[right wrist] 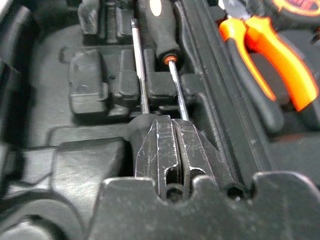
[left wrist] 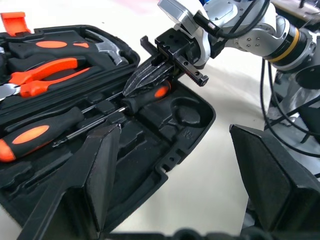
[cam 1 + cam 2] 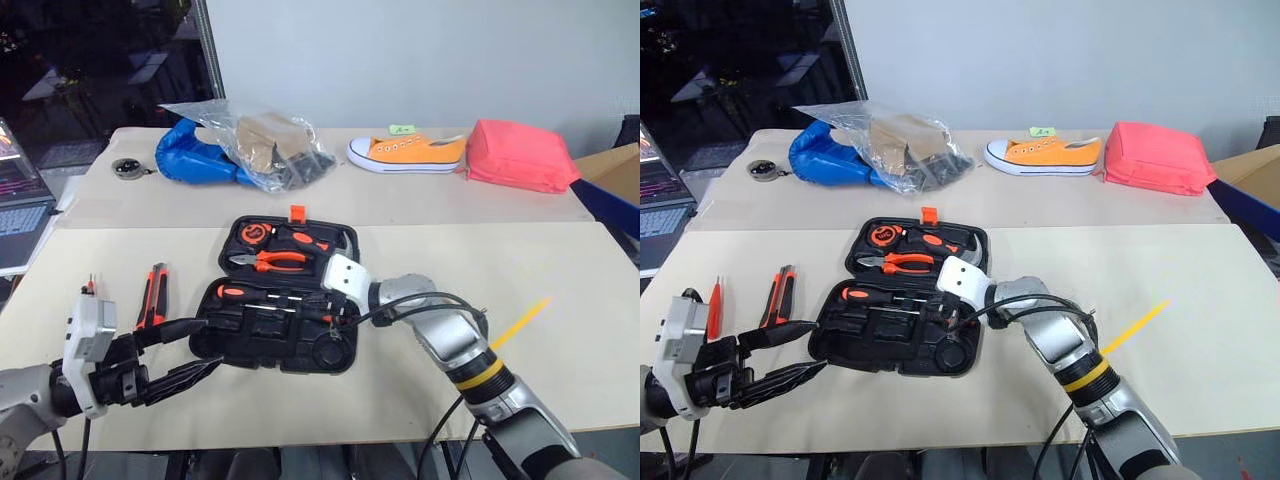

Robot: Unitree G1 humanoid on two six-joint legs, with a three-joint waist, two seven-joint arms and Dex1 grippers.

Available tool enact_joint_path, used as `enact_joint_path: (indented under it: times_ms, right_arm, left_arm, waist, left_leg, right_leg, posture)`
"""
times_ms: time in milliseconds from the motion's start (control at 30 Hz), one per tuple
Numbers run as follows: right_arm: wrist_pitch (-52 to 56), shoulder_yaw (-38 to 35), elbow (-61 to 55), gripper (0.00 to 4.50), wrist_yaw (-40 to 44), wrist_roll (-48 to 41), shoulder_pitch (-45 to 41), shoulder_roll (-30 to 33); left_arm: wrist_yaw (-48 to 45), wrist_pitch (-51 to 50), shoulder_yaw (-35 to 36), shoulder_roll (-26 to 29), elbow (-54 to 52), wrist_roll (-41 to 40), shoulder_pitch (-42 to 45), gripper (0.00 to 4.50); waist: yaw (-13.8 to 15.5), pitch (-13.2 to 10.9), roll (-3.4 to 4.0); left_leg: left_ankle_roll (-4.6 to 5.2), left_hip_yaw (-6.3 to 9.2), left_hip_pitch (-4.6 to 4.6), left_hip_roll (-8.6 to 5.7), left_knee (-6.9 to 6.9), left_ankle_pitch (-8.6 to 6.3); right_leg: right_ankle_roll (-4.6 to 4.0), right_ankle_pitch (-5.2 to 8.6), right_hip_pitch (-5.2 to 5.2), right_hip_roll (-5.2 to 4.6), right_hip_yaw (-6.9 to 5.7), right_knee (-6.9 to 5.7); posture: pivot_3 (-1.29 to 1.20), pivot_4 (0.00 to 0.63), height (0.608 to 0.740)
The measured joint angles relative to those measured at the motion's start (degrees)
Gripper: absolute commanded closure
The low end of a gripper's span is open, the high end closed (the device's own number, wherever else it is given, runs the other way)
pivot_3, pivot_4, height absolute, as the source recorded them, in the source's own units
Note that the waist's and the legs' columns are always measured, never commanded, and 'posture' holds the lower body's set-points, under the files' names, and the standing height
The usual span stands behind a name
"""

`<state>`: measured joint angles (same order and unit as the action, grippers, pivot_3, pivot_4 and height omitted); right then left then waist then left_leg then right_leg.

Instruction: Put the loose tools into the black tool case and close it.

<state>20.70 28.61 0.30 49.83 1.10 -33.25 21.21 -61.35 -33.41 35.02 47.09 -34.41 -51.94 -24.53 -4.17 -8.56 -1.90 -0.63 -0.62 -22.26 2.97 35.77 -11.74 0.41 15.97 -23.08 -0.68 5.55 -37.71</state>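
Along the far side of the counter [image 3: 520,250], an orange sneaker [image 3: 408,152] with a white sole lies on its side of the seam, toe pointing left. Just right of it sits a pink-red fabric bundle [image 3: 520,155]. Left of the sneaker, a blue boxing glove lies partly under a crumpled clear plastic bag [image 3: 265,145] (brown and dark items show inside, too jumbled to name). Further left, near the far left corner, rests a small round grey object [image 3: 127,168]. A laptop [image 3: 20,215] stands off the counter's left edge. A yellow strip [image 3: 520,322] marks the counter at the right.
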Motion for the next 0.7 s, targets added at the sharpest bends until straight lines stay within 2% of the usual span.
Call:
enact_joint_path:
  times_ms: [33, 133, 267, 333, 400, 467, 533, 567, 633, 700]
  right_arm:
    - [-1.35, 0.51, 0.67, 4.45, 0.13, 0.86, -0.14, 0.27]
    - [-5.11, 2.34, 2.97, 4.45, 0.35, 3.75, -1.49, 1.07]
    - [-8.77, 0.42, 6.28, 4.45, -0.4, 4.0, -1.44, -1.06]
    - [-10.31, -3.49, 6.78, 4.45, -0.06, -0.21, 0.84, -3.18]
    - [-9.15, -7.81, 4.19, 4.45, -0.02, -6.59, 3.71, -5.94]
    - [-5.38, -11.6, -0.89, 4.45, 0.03, -12.36, 3.71, -7.25]
    - [-3.43, -14.04, -5.91, 3.9, 0.6, -16.06, 3.08, -6.64]
    - [-2.57, -14.78, -7.84, 3.83, 1.12, -17.33, 2.97, -5.74]
    - [0.32, -16.56, -11.54, 3.08, 3.39, -21.24, 3.41, -2.93]
    - [1.49, -17.06, -12.43, 2.52, 4.96, -23.02, 4.17, -1.5]
  left_arm:
    - [-0.01, 0.14, 0.22, -0.12, -0.12, 0.02, -0.51, 0.78]
    - [0.23, 0.37, 1.16, -1.22, -0.46, 0.1, -2.21, 0.78]
    - [3.76, 0.75, 2.75, -4.04, -0.53, 0.12, -2.28, 0.78]
    - [6.73, 1.01, 3.39, -6.47, -0.46, 0.37, -2.28, 0.78]
    - [11.53, 2.08, 3.77, -9.78, -0.11, 2.58, -2.3, 0.78]
    - [16.28, 3.12, 3.83, -12.01, -0.04, 5.22, -1.71, 0.78]
    - [21.12, 3.32, 3.82, -13.44, -0.2, 8.24, -1.19, 0.78]
    - [23.84, 3.09, 3.81, -13.88, -0.49, 9.81, -1.06, 0.78]
    - [29.28, 0.74, 3.83, -13.82, -0.65, 11.73, -1.14, 0.78]
    - [30.31, -1.53, 3.82, -12.84, -0.64, 11.29, -1.05, 0.78]
  waist:
    - [0.03, 0.02, -0.01]
    - [0.13, 0.04, -0.05]
    - [0.32, 0.17, -0.25]
    - [0.27, 0.17, -0.43]
    - [-0.05, 0.01, -0.34]
    - [0.02, -0.03, -0.27]
    - [0.2, -0.02, -0.28]
    - [0.27, -0.02, -0.29]
    - [0.55, -0.02, -0.29]
    - [0.52, -0.02, -0.3]
  left_leg:
    - [0.0, 0.0, 0.13, 0.0, 0.0, 0.0]
    - [-0.01, -0.05, 0.42, 0.0, 0.01, 0.0]
    - [-0.01, -0.05, 0.71, 0.02, 0.0, 0.0]
    - [-0.01, -0.02, 0.62, 0.05, 0.02, 0.0]
    - [-0.01, 0.0, 0.29, 0.12, 0.01, 0.0]
    - [0.0, 0.12, -0.14, 0.02, 0.02, 0.0]
    - [-0.01, 0.17, -0.16, 0.01, 0.01, -0.01]
    - [-0.03, 0.2, -0.19, 0.02, -0.04, -0.03]
    - [-0.07, 0.33, -0.26, -0.01, -0.08, -0.07]
    - [-0.08, 0.34, -0.31, -0.02, -0.08, -0.08]
  right_leg:
    - [0.16, 0.14, 0.1, -0.02, 0.01, 0.0]
    - [-0.18, 0.36, 0.14, -0.09, 0.03, 0.0]
    - [-0.2, 0.37, 0.38, -0.1, 0.04, 0.03]
    - [-0.18, 0.35, 0.66, -0.09, 0.02, 0.04]
    - [0.22, 0.1, 0.31, -0.1, 0.14, -0.02]
    - [-0.02, -0.12, -0.16, -0.06, 0.17, -0.16]
    - [-0.09, -0.15, -0.11, -0.02, -0.01, -0.17]
    - [-0.1, -0.15, -0.11, -0.02, -0.02, -0.11]
    - [-0.11, -0.13, -0.11, -0.08, -0.08, -0.03]
    - [-0.11, -0.13, -0.11, -0.1, -0.09, 0.03]
  posture:
    - [0.0, 0.15, 0.74]
    - [0.0, 0.15, 0.74]
    - [0.0, 0.15, 0.74]
    - [0.0, 0.15, 0.74]
    - [0.0, 0.15, 0.74]
    - [0.0, 0.15, 0.74]
    - [0.0, 0.15, 0.74]
    - [0.0, 0.15, 0.74]
    - [0.0, 0.15, 0.74]
    - [0.0, 0.15, 0.74]
